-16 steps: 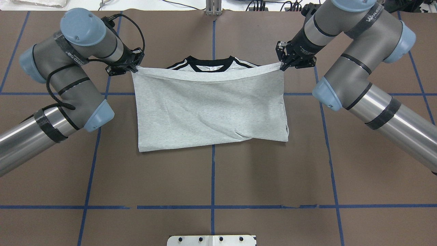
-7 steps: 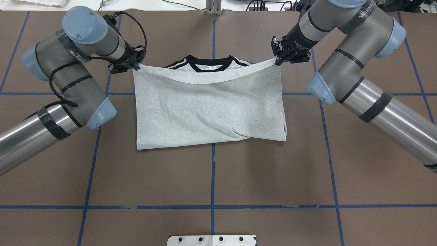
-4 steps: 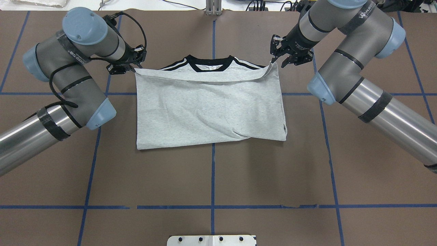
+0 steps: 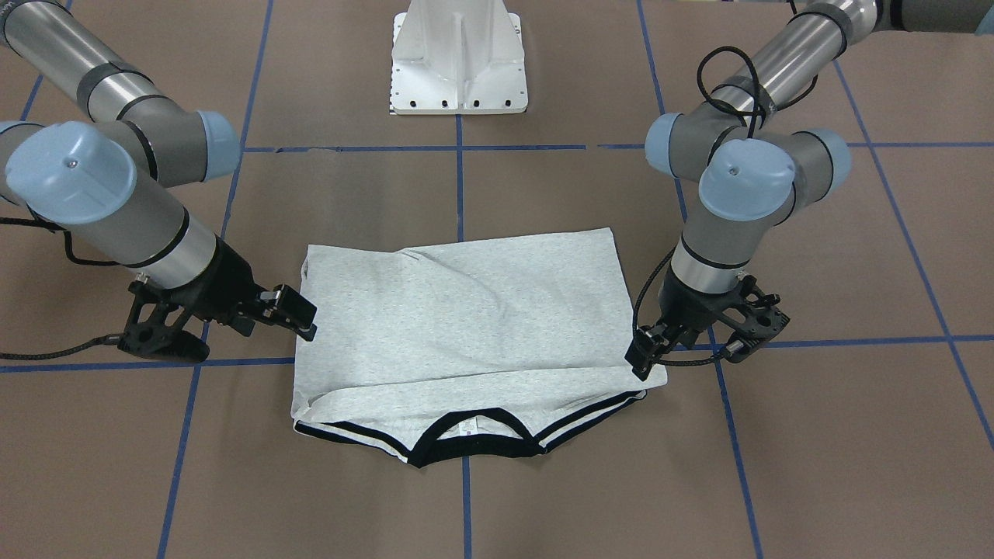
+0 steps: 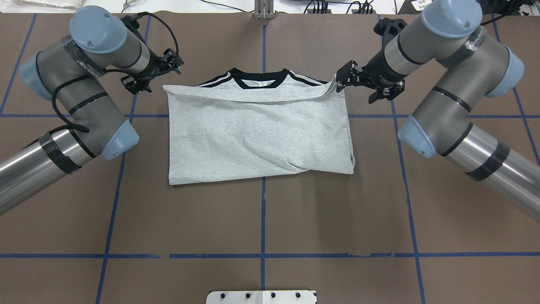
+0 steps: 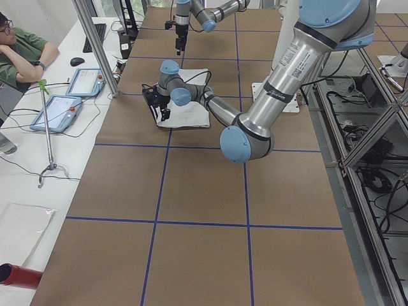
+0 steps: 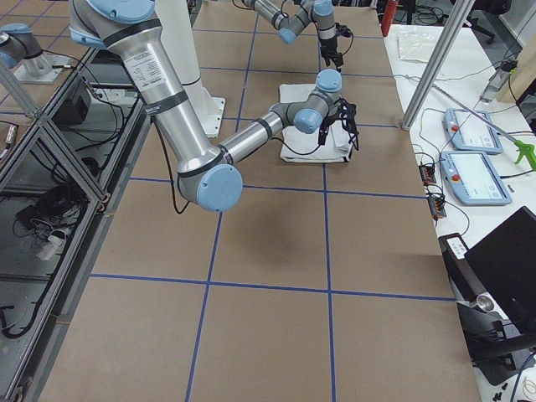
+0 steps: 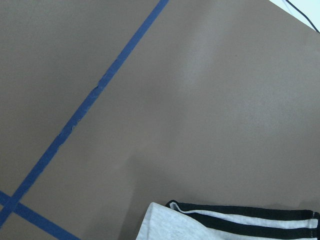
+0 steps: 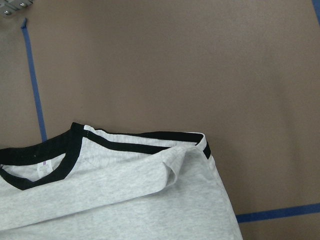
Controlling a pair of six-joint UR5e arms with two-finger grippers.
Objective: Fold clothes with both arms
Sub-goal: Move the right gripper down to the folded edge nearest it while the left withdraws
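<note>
**Setting.** We see a brown counter (image 5: 337,211), evenly lit and divided into large squares by blue tape lines (image 5: 263,211). A white metal pedestal (image 4: 460,70) stands on one long edge. Beside the opposite edge runs a white bench (image 6: 25,191) carrying two tablets (image 6: 58,111). A slanted metal post (image 6: 95,48) rises between bench and counter, and a person (image 6: 22,51) sits at the bench. An aluminium frame (image 7: 50,151) with loose cables under it borders the pedestal side.

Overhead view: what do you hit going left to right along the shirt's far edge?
left gripper, open → T-shirt, folded, black collar showing → right gripper, open at the shirt's corner
</note>
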